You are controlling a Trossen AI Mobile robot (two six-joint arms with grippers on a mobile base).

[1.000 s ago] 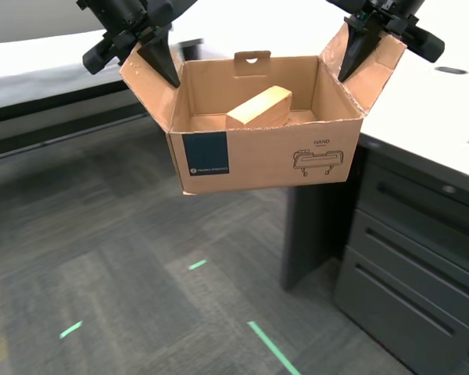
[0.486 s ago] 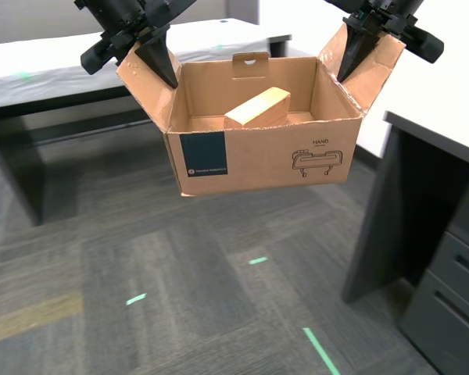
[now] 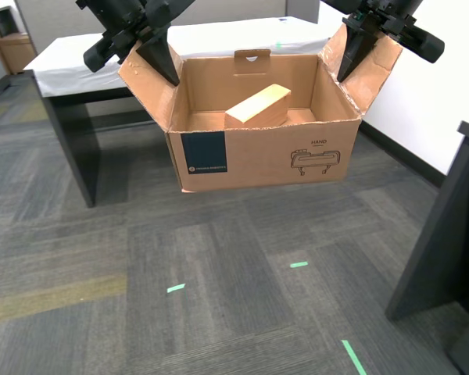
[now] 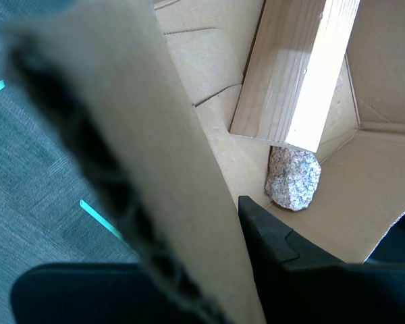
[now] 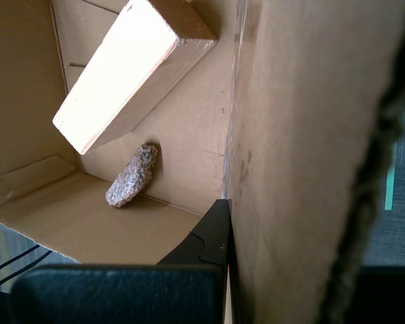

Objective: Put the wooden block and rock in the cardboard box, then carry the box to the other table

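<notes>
Exterior view. One cardboard box hangs in the air above the grey carpet, open side up. Its labelled front wall faces the camera.

It is carried by its two side flaps. One black gripper is clamped on the flap at the exterior view's left. The other black gripper is clamped on the flap at the exterior view's right. I cannot tell from this view which of them is first and which is second.

One wooden block lies inside the box, between the two grippers and below them. Its long axis runs diagonally, and the end toward the exterior view's right sits higher and further back. The rock is hidden here.

The other table, covered with a whitish sheet, stands behind the box. Three green tape marks show on the carpet.

Second wrist view. My second gripper is closed on a flap of the box, with one dark finger pressed against the flap's inner face. The block's long axis runs away from this gripper. Its near end is beside the one rock, which lies on the box floor just beyond the finger.

First wrist view. My first gripper is likewise closed on a flap, and its inner finger lies flat against the cardboard. The block is tilted, with its lower end nearest the rock. The rock leans against a box wall, apart from the finger.
</notes>
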